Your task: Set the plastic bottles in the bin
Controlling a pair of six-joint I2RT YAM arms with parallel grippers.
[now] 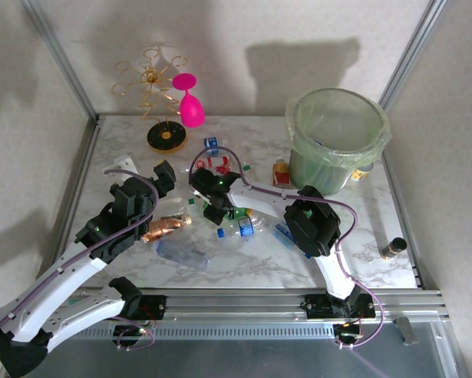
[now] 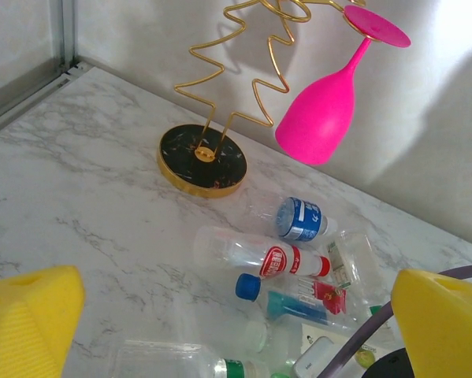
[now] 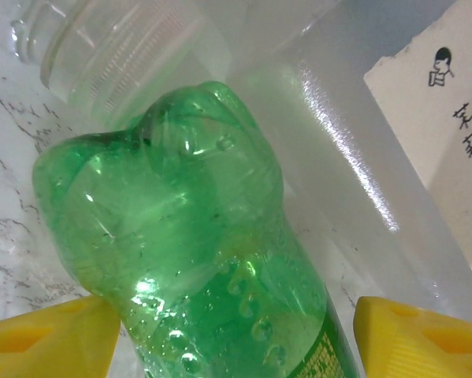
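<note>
Several plastic bottles lie in a loose pile mid-table (image 1: 243, 227). The pale-green bin (image 1: 299, 118) stands at the back right. My right gripper (image 1: 216, 211) reaches down into the pile. In the right wrist view a crushed green bottle (image 3: 180, 252) lies between its yellow fingers (image 3: 46, 339); the left pad touches it and the right pad stands off, so the gripper (image 3: 236, 339) is open around it. My left gripper (image 1: 163, 175) hovers left of the pile, wide open and empty (image 2: 236, 331). Beyond it lie a red-labelled bottle (image 2: 267, 256) and a blue-labelled one (image 2: 302, 219).
A gold wire rack (image 2: 202, 159) and a pink wine glass (image 2: 322, 118) stand at the back left. A copper-coloured bottle (image 1: 165, 228) and a crushed clear one (image 1: 184, 253) lie near the left arm. A small dark bottle (image 1: 393, 248) stands by the right edge.
</note>
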